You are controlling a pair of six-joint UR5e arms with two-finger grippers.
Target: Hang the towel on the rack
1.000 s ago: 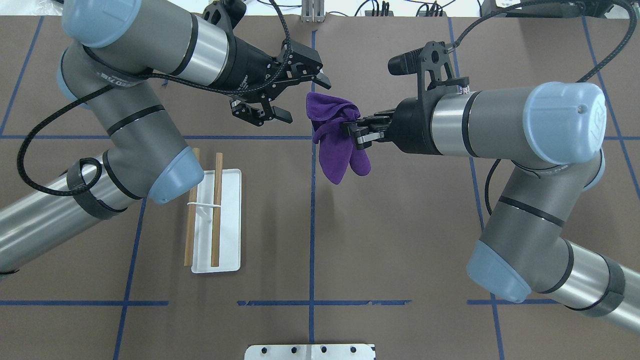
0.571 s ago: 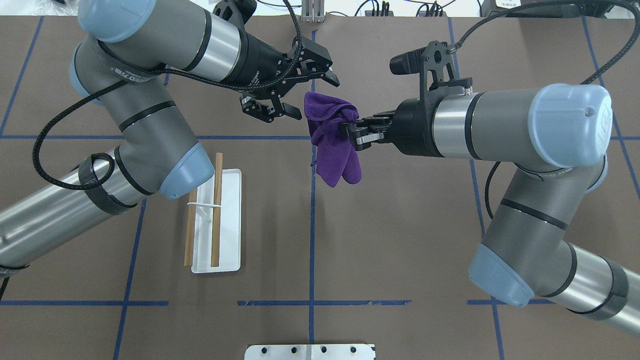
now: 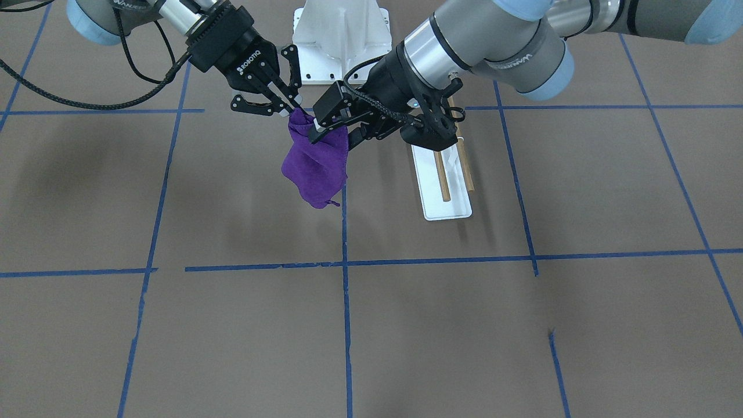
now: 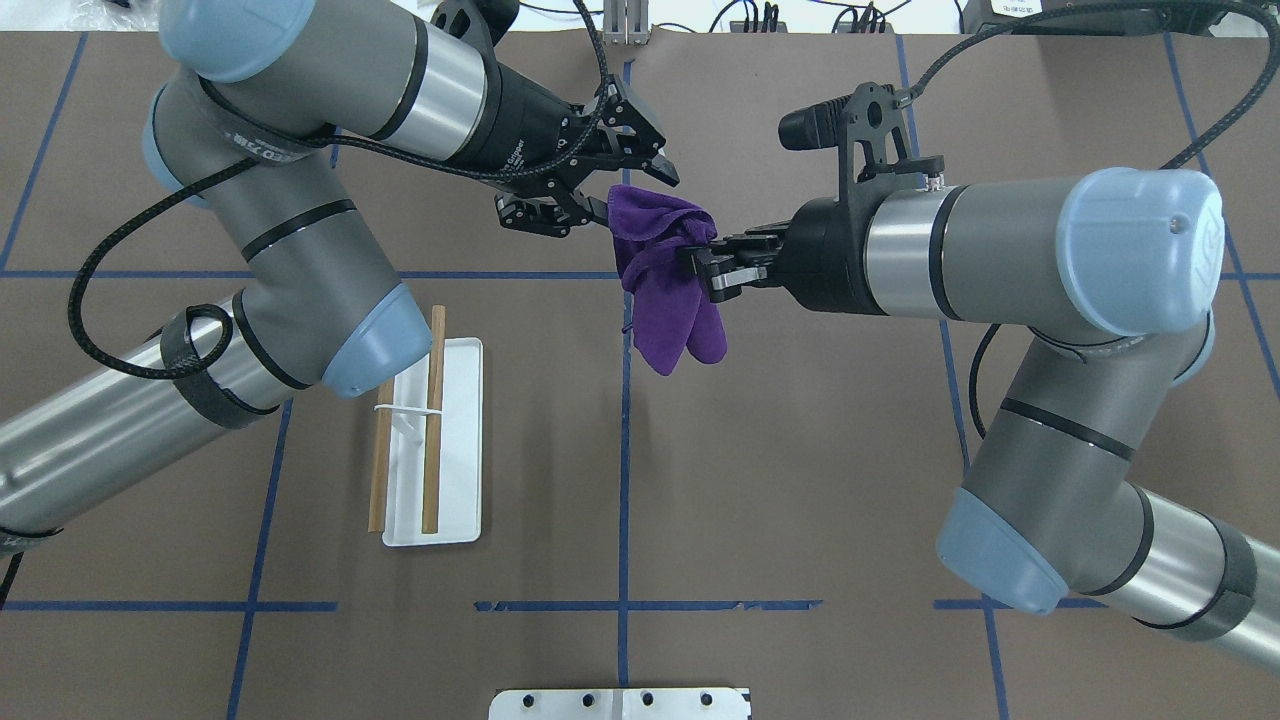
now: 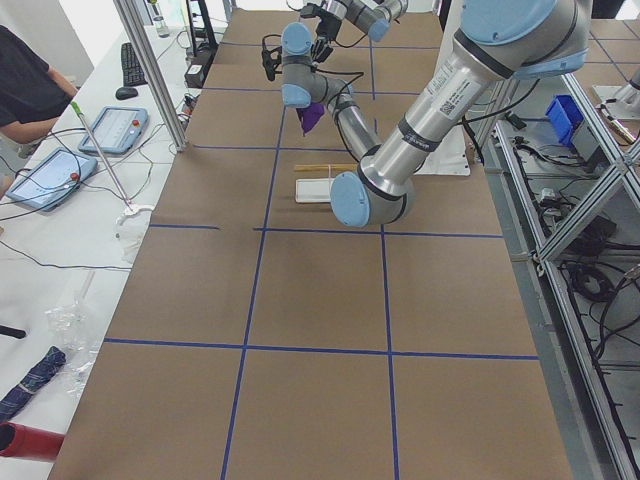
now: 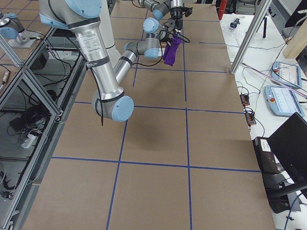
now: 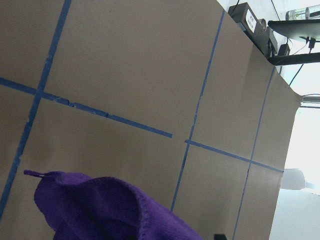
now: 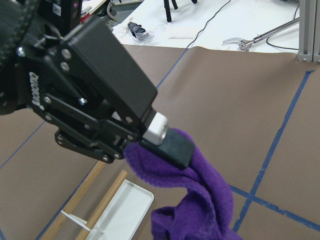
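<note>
A purple towel (image 4: 665, 280) hangs in the air above the table's middle. My right gripper (image 4: 700, 258) is shut on its bunched upper part from the right. My left gripper (image 4: 632, 195) is open, with its jaws on either side of the towel's top fold. In the right wrist view one of its fingertips (image 8: 172, 145) touches the towel (image 8: 200, 200). The front view shows both grippers at the top of the towel (image 3: 316, 165): the right (image 3: 293, 110) and the left (image 3: 335, 130). The rack (image 4: 450, 440), a white tray with two wooden rods (image 4: 433, 420), stands bare under my left arm.
The white bolted pedestal (image 3: 342, 35) stands at the robot's side of the table, behind the towel. Blue tape lines (image 4: 624, 450) cross the brown table. My left elbow (image 4: 370, 340) hangs over the rack's far end. Cables loop off both wrists.
My left gripper has moved right to the towel and its jaws now straddle the top fold. The towel's hanging end has swung a little left. My right gripper keeps its hold.
</note>
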